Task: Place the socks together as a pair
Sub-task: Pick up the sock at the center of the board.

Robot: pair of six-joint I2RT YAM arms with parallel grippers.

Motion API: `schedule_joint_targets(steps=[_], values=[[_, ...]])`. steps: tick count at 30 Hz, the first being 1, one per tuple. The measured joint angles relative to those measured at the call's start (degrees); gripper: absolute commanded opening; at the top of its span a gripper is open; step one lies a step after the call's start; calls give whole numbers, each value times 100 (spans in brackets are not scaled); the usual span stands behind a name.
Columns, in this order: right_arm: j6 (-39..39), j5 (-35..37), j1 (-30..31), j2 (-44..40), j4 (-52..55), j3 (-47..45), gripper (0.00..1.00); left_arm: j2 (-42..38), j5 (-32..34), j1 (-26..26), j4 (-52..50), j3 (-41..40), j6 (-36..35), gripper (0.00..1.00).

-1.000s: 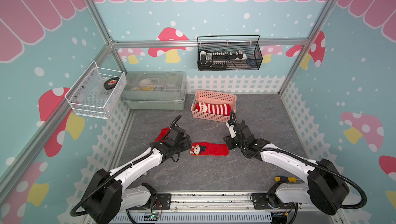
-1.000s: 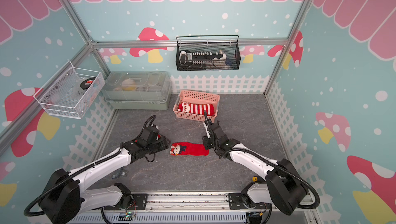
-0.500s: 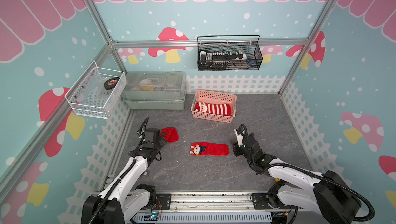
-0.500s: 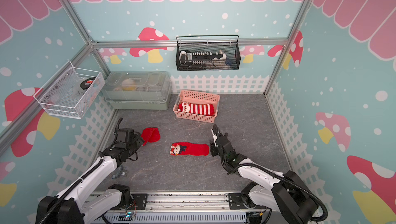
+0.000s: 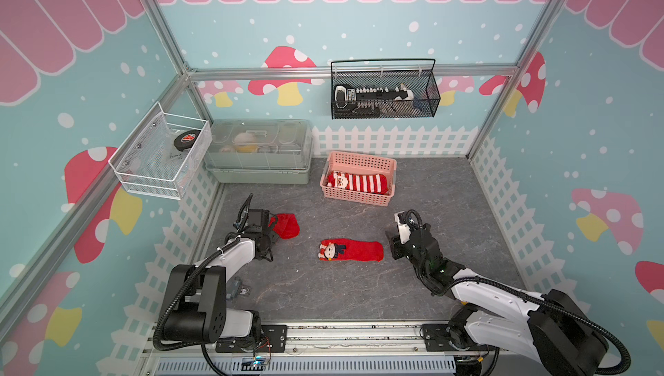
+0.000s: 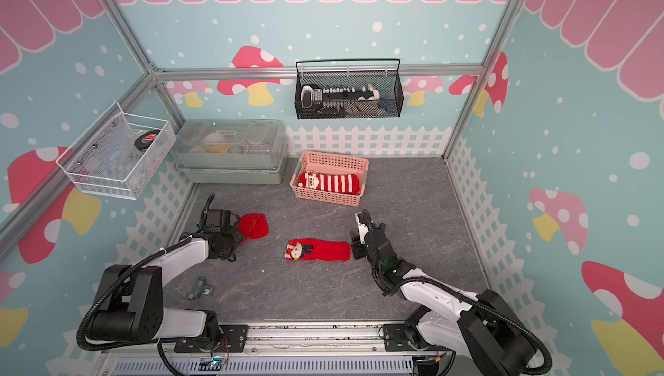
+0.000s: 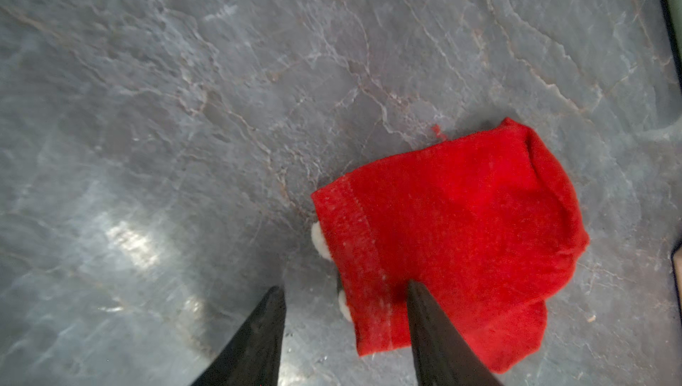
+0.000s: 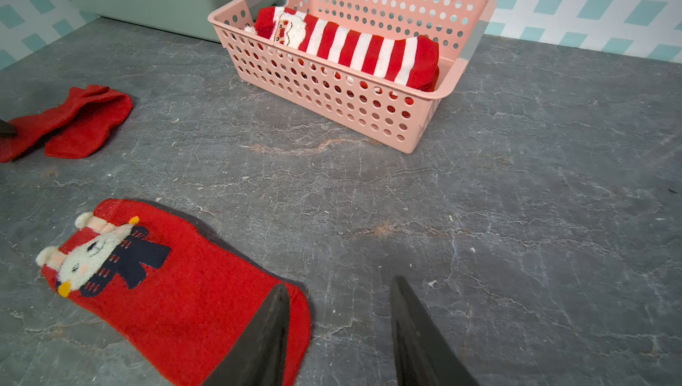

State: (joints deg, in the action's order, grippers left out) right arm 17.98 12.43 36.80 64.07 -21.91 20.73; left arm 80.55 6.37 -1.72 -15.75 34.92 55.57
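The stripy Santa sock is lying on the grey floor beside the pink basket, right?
Not quite. The stripy Santa sock lies inside the pink basket, not beside it on the grey floor. The right wrist view shows that best.

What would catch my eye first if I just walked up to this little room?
Bright red socks stand out on the grey floor: a sock with a fluffy white animal face lies flat in the middle, and a folded red sock lies by the left gripper, whose open jaws straddle its edge. Behind them, a pink basket holds a red-and-white striped Santa sock.
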Motion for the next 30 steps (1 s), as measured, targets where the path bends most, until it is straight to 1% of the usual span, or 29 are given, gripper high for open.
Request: schedule_joint_targets(steps=[5, 10, 13, 15, 17, 20, 25, 28, 30], values=[[0, -24, 0, -28, -61, -11, 45, 195, -37, 15, 251, 44, 59, 38], [-4, -44, 0, -114, -138, -55, 45, 365, -160, 15, 424, 81, 83, 8], [-37, -48, 0, -151, -181, -116, 46, 369, -330, 15, 446, 90, 85, 0], [-48, -70, 0, -199, -219, -175, 46, 297, -407, 15, 420, 92, 107, 0], [-66, -96, 0, -249, -291, -247, 47, 61, -492, 15, 306, 94, 103, 0], [-87, -170, 0, -302, -457, -361, 48, -599, -660, 15, 94, 155, 57, 0], [-214, -317, 0, -363, -581, -428, 50, -2002, -933, -83, -50, 426, -94, 0], [-306, -411, 0, -505, -658, -442, 52, -2524, -1078, -240, -323, 752, -234, 0], [-369, -503, 0, -625, -817, -509, 54, -2691, -1158, -361, -566, 1060, -343, 0]])
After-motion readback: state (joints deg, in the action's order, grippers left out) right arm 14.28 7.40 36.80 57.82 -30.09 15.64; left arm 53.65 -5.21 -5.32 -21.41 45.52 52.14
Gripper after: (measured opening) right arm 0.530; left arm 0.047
